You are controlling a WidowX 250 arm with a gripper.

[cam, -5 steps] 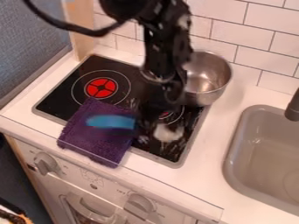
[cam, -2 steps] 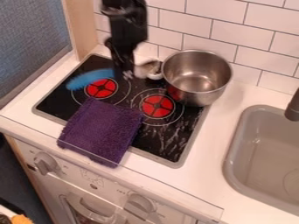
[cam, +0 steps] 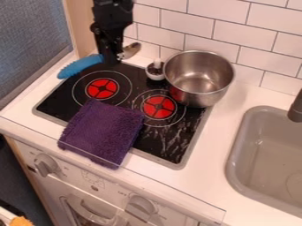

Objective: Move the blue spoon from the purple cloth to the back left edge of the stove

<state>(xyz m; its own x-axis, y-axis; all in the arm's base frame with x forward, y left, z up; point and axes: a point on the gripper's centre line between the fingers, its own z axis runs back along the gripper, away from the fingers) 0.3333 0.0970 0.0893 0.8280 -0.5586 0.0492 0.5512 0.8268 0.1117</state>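
Observation:
At the stove's back left, my gripper (cam: pixel 112 59) hangs pointing down, shut on a spoon. The spoon's blue handle (cam: pixel 80 66) sticks out to the left and its metal bowl (cam: pixel 129 50) to the right, near the tiled wall. A purple cloth (cam: pixel 101 132) lies over the front left of the black stove top (cam: pixel 154 148). A steel pot (cam: pixel 199 78) stands at the stove's back right corner. Between gripper and pot sits a small white cup (cam: pixel 155 71) with dark contents.
The grey sink (cam: pixel 268 159) is set into the counter (cam: pixel 215 176) at the right, with a dark faucet (cam: pixel 296 108) at its edge. White tiles (cam: pixel 242 37) rise behind the stove, and a wooden post (cam: pixel 82 26) stands at the back left.
The gripper has moved back and left with the spoon, from over the stove's right part to its back left corner. The small cup and the right burner have come into plain sight.

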